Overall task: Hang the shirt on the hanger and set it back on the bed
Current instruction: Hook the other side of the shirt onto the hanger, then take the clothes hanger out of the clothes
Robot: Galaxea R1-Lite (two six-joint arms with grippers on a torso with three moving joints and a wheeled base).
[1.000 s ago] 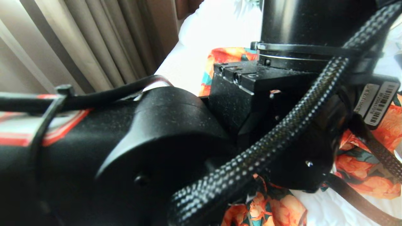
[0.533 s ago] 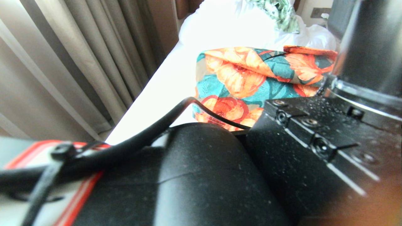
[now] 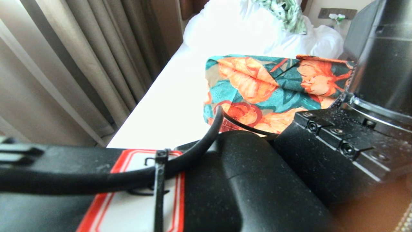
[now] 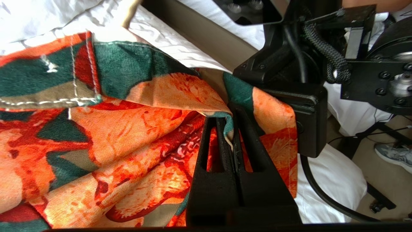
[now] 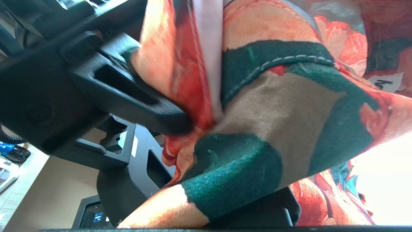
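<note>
1. Shirt (image 3: 267, 93), soft woven cloth with orange flowers on teal, hung bunched at centre frame above the smooth white bed (image 3: 167, 106).
2. Left gripper (image 4: 232, 129), matte black, pinched a stitched fold.
3. Right gripper (image 5: 180, 127) clamped another edge.

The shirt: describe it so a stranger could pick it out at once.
On the white bed beside the curtains, just beyond the robot's black arms, is the shirt. It alone has big orange flowers on teal-green leaves, unlike the green-and-white cloth on the bedding farther back; both left gripper and right gripper pinch it.
</note>
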